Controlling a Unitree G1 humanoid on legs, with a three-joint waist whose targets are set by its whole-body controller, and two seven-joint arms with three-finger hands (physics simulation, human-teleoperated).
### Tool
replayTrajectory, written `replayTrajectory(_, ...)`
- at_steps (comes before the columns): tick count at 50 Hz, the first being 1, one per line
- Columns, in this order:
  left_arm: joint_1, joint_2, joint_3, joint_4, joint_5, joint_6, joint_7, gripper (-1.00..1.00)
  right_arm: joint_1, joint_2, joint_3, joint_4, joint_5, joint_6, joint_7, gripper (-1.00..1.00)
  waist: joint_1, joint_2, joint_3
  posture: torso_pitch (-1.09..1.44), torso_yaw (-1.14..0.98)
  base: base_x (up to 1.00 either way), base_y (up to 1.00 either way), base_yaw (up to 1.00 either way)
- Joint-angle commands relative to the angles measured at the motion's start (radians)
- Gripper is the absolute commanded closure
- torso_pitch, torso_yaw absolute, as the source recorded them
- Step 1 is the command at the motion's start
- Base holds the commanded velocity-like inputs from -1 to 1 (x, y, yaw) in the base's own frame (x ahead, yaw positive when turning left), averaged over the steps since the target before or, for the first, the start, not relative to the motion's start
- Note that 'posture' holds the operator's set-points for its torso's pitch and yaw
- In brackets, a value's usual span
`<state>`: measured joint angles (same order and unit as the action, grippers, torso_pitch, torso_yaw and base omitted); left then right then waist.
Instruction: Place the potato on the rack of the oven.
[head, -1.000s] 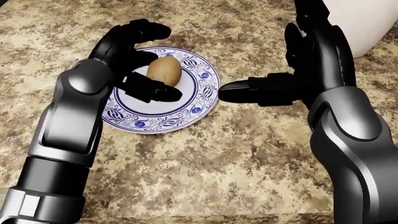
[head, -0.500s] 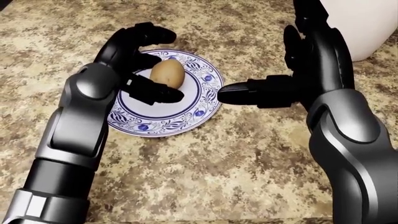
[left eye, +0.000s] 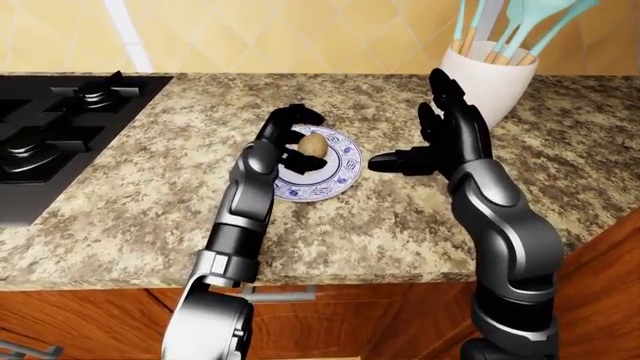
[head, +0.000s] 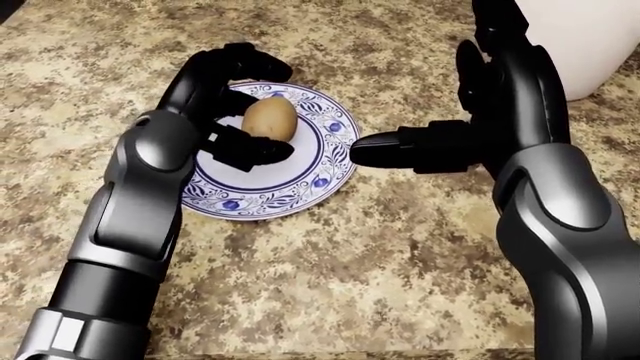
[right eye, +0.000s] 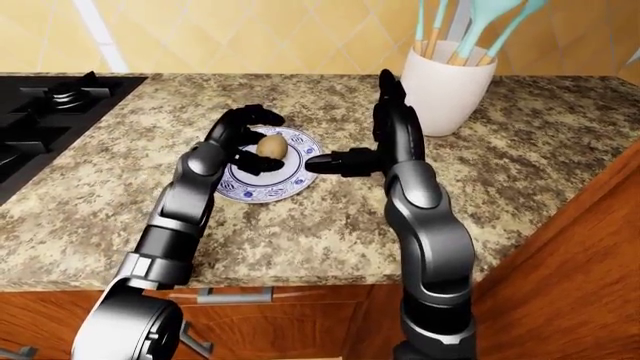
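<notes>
A brown potato (head: 270, 118) lies on a white plate with a blue floral rim (head: 325, 169) on the speckled granite counter. My left hand (head: 250, 112) curls around the potato's left side, one finger arched over the top and one below it, fingers still apart and not closed on it. My right hand (head: 450, 112) stands open just right of the plate, its thumb (head: 395, 150) pointing at the plate's rim and its other fingers raised. No oven shows in any view.
A white utensil crock (left eye: 490, 79) with teal tools stands at the upper right of the left-eye view. A black gas hob (left eye: 50, 127) fills the left of that view. The counter's edge (left eye: 330, 274) runs along the bottom, wooden cabinet doors below.
My left hand has slid a little rightward, closer around the potato. The plate and potato shifted slightly down and right early in the head view. The right hand has hardly moved.
</notes>
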<state>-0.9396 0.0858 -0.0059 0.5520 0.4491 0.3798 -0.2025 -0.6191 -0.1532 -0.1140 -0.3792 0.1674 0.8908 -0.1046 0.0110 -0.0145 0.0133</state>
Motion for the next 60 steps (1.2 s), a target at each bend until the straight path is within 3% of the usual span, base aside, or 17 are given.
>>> replayTrajectory(1, -0.032, 0.001, 0.000, -0.025, -0.003, -0.022, 0.000, -0.14, -0.026, -0.006, -0.005, -0.035, -0.001, -0.027, -0.002, -1.00, -0.001, -0.001, -0.026, 0.00, 0.00, 0.00, 0.00, 0.00)
replayTrajectory(6, -0.026, 0.002, -0.001, -0.002, 0.001, -0.048, 0.012, -0.12, -0.018, -0.003, -0.004, -0.031, 0.000, -0.038, -0.002, -1.00, -0.001, 0.000, -0.028, 0.00, 0.00, 0.00, 0.00, 0.00)
replayTrajectory(8, -0.022, -0.001, -0.002, -0.013, 0.003, -0.043, 0.012, 0.00, -0.014, -0.002, -0.003, -0.032, -0.001, -0.041, -0.002, -1.00, -0.001, 0.000, -0.028, 0.00, 0.00, 0.00, 0.00, 0.00)
replayTrajectory(23, -0.030, 0.000, 0.002, -0.011, -0.003, -0.053, 0.016, 0.07, -0.015, 0.000, -0.002, -0.022, -0.001, -0.048, -0.002, -1.00, -0.002, 0.001, -0.030, 0.00, 0.00, 0.00, 0.00, 0.00)
replayTrajectory(24, -0.030, -0.001, 0.002, -0.018, -0.003, -0.047, 0.014, 0.22, -0.017, -0.001, -0.003, -0.021, 0.000, -0.047, -0.002, -1.00, -0.002, 0.001, -0.030, 0.00, 0.00, 0.00, 0.00, 0.00)
replayTrajectory(32, -0.050, 0.007, 0.002, -0.037, -0.006, -0.024, -0.002, 0.22, -0.026, -0.002, -0.003, -0.025, 0.003, -0.038, -0.004, -1.00, -0.003, 0.001, -0.027, 0.00, 0.00, 0.00, 0.00, 0.00)
replayTrajectory(36, -0.067, 0.014, 0.005, -0.054, -0.004, -0.002, -0.014, 0.34, -0.029, -0.002, -0.002, -0.029, 0.004, -0.032, -0.008, -1.00, -0.002, 0.001, -0.026, 0.00, 0.00, 0.00, 0.00, 0.00)
replayTrajectory(60, -0.161, 0.101, 0.046, -0.168, -0.047, 0.139, -0.096, 0.34, -0.084, -0.032, -0.003, -0.031, -0.007, 0.049, 0.002, -1.00, -0.002, 0.001, -0.015, 0.00, 0.00, 0.00, 0.00, 0.00)
